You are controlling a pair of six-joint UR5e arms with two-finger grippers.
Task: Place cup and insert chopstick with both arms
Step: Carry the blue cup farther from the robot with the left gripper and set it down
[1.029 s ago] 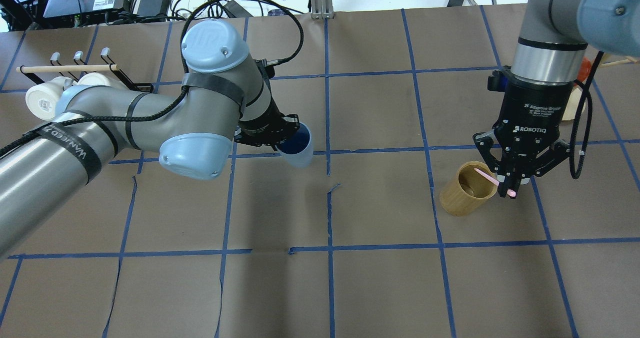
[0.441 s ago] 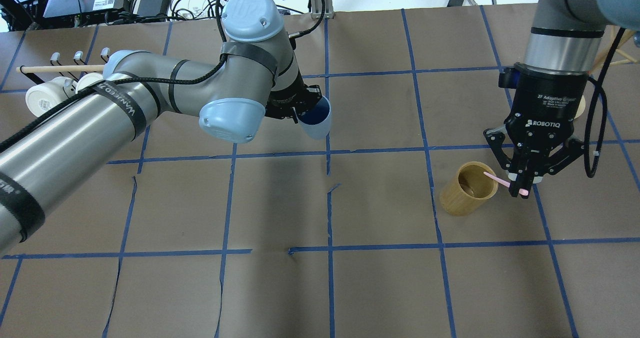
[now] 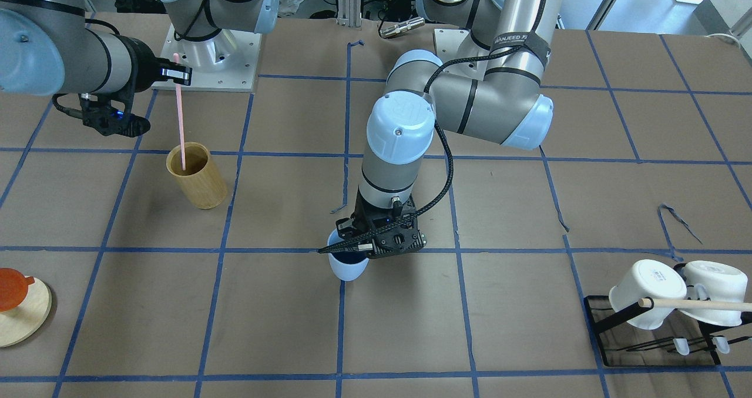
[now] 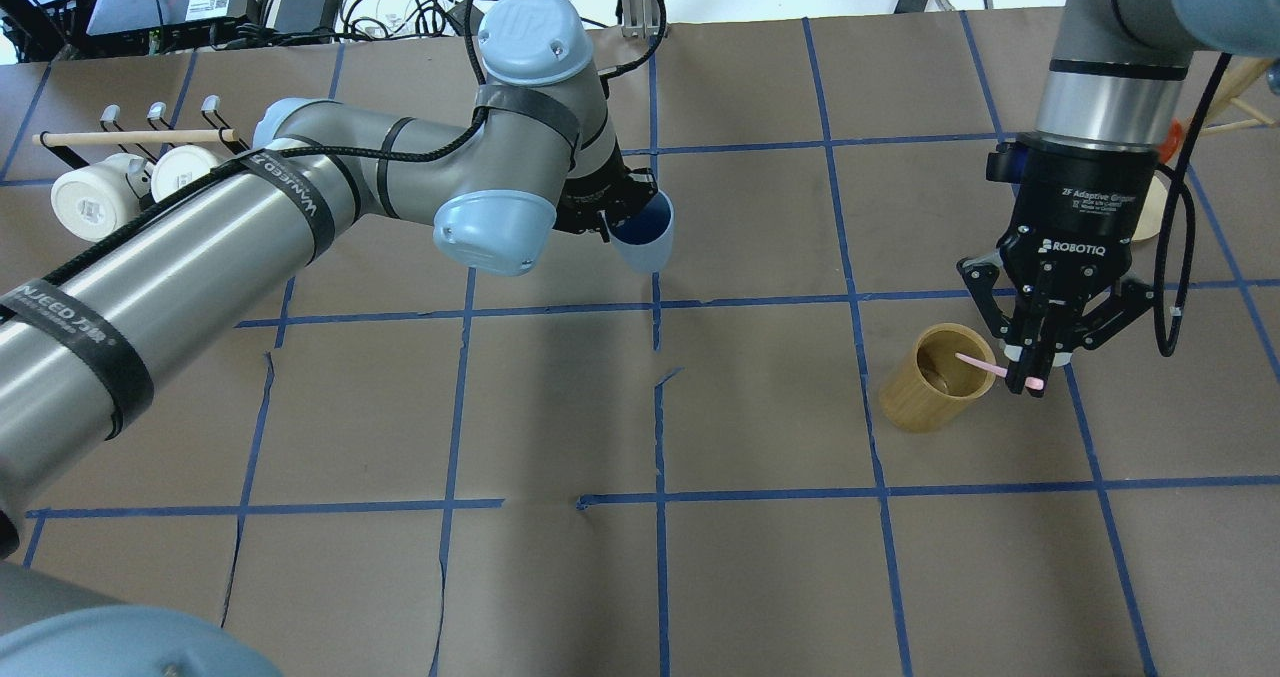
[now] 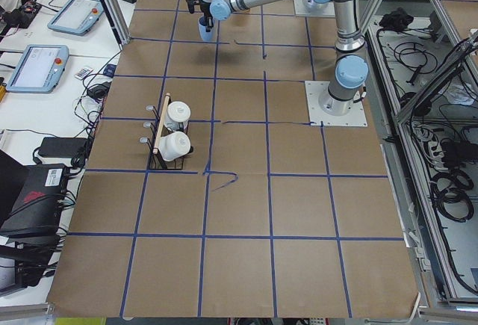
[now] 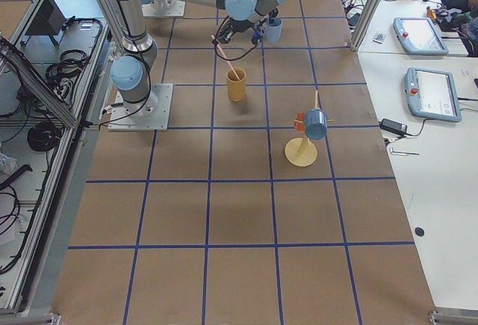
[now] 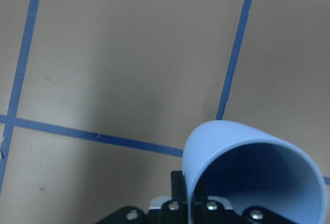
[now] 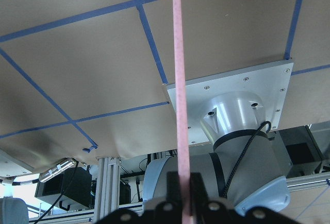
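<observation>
My left gripper (image 4: 612, 215) is shut on the rim of the light blue cup (image 4: 644, 234) and holds it just over the table's middle; the cup also shows in the front view (image 3: 348, 265) and the left wrist view (image 7: 255, 175). My right gripper (image 4: 1030, 377) is shut on the top of the pale pink chopstick (image 3: 180, 113), whose lower end stands inside the tan bamboo cylinder (image 4: 934, 390). The chopstick runs up the middle of the right wrist view (image 8: 180, 90). The cylinder (image 3: 195, 176) stands upright at the robot's right.
A black rack (image 4: 160, 147) with two white mugs and a wooden dowel stands at the table's left. A round wooden stand (image 3: 20, 310) with an orange piece stands at the far right. Blue tape lines grid the brown table (image 4: 760, 407).
My left arm has carried the cup away from the robot and toward the table's middle. My right gripper, still on the chopstick at the cylinder, has hardly moved.
</observation>
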